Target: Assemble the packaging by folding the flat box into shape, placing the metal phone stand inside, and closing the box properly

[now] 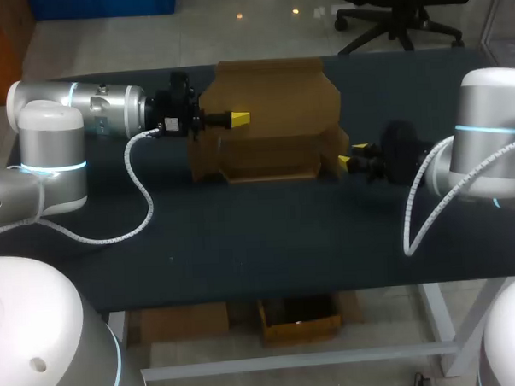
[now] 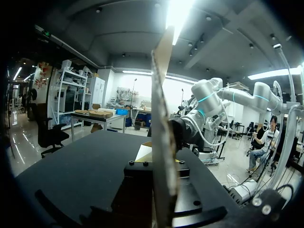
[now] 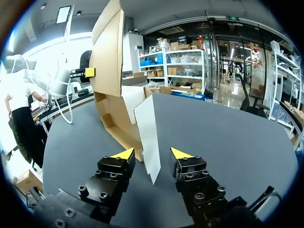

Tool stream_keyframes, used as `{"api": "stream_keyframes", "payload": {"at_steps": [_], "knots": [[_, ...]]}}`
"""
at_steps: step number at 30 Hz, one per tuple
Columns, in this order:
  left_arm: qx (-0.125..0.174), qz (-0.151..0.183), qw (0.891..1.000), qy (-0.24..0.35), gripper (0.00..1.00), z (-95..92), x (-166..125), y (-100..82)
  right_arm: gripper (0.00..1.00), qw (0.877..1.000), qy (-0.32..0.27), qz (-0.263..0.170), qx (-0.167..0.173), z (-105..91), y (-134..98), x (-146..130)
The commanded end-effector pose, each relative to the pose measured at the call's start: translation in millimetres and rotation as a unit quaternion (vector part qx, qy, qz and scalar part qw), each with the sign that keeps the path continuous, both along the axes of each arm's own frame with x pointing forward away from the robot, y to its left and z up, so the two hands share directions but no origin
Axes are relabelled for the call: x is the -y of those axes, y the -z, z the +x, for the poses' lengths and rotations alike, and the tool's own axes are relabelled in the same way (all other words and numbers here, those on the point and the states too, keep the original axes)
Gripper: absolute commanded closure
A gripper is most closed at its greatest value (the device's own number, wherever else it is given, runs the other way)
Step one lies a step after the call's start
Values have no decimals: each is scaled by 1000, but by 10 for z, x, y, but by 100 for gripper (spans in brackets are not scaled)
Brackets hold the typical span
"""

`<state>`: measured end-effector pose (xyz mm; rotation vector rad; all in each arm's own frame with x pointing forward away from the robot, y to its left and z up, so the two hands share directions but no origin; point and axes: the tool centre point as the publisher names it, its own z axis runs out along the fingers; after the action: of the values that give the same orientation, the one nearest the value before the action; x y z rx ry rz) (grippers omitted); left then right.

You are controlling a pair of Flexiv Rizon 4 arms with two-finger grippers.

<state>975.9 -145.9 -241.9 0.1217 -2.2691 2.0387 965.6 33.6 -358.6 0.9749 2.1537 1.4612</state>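
The brown cardboard box [image 1: 270, 98] stands half folded at the table's middle, with its back panel upright and its front low. My left gripper [image 1: 240, 118] comes in from the left and is shut on that upright panel [image 2: 161, 142], which runs edge-on between its fingers. On the box's right, my right gripper [image 1: 352, 155] is open. The pale side flap [image 3: 147, 137] hangs between its yellow tips [image 3: 124, 153] without touching both. The right wrist view shows the box [image 3: 111, 61] ahead, with my left gripper's yellow tip [image 3: 89, 72] behind it. The table's metal stand shows in the head view.
The dark tabletop [image 1: 260, 244] runs from the box to the near edge. My left arm's white cable [image 1: 142, 198] loops over the table at the left. My right arm's cable [image 1: 416, 212] hangs at the right.
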Motion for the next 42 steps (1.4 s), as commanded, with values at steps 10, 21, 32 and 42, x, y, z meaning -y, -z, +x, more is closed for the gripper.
{"api": "stream_keyframes", "payload": {"at_steps": [10,21,32,42], "knots": [[0,0,1000,1,100,10,-14,53,57,1000,9,-5,-11,227,90,-292],[0,0,1000,1,100,10,-14,53,58,999,44,-5,-15,13,101,-400],[0,0,1000,1,100,10,-14,53,58,997,68,-9,-18,-148,88,-521],[0,0,1000,1,100,10,-14,53,58,997,80,-9,-20,-177,95,-656]]}}
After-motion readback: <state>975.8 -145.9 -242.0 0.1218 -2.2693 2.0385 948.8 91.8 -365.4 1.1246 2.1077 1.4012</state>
